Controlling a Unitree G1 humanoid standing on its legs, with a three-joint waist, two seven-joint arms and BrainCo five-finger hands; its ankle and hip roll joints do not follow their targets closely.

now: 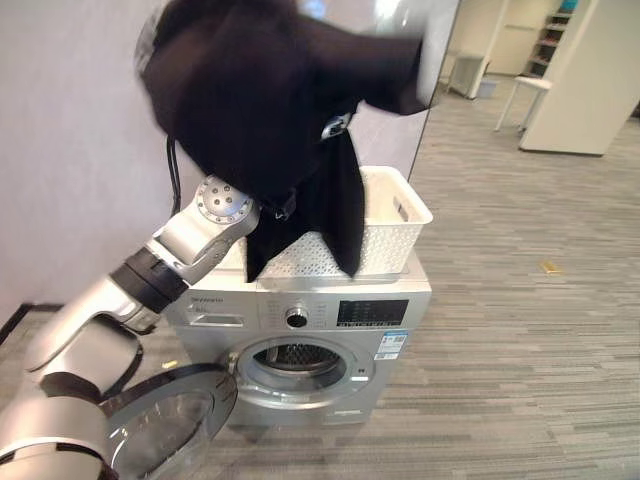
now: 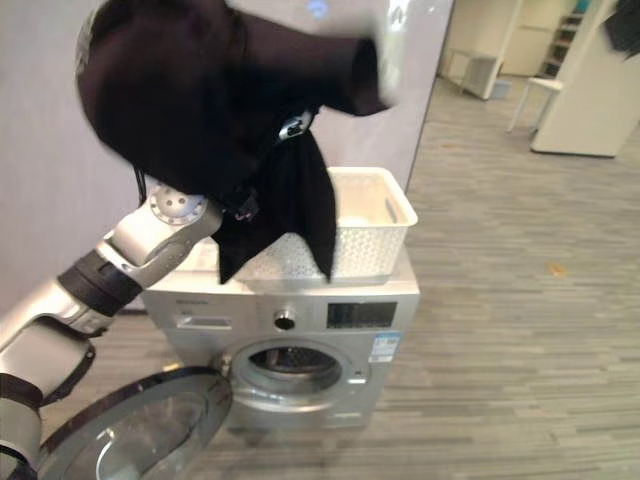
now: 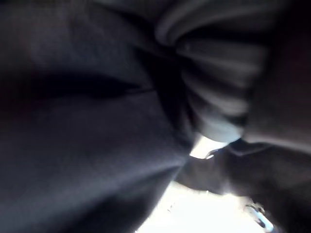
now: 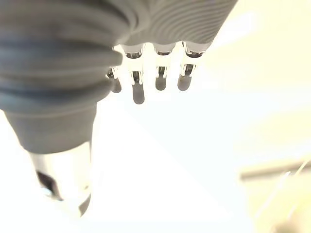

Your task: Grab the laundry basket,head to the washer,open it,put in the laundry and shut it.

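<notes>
Black garment (image 1: 260, 110) draped over left arm, above white basket (image 1: 390, 225)

Black garment (image 1: 270, 110) lifted above white basket (image 1: 395, 225).

Black garment (image 1: 270, 110), plain, held above white basket (image 1: 395, 215) with perforated dotted walls. Silver-grey washer (image 1: 300, 330) with dark display panel (image 1: 372, 313) and glassy grey door (image 1: 165, 425). Grey striped floor (image 1: 530, 330). Pale lilac-grey wall (image 1: 70, 150) at left. Silver fingers (image 4: 138, 87) with dark tips.
</notes>
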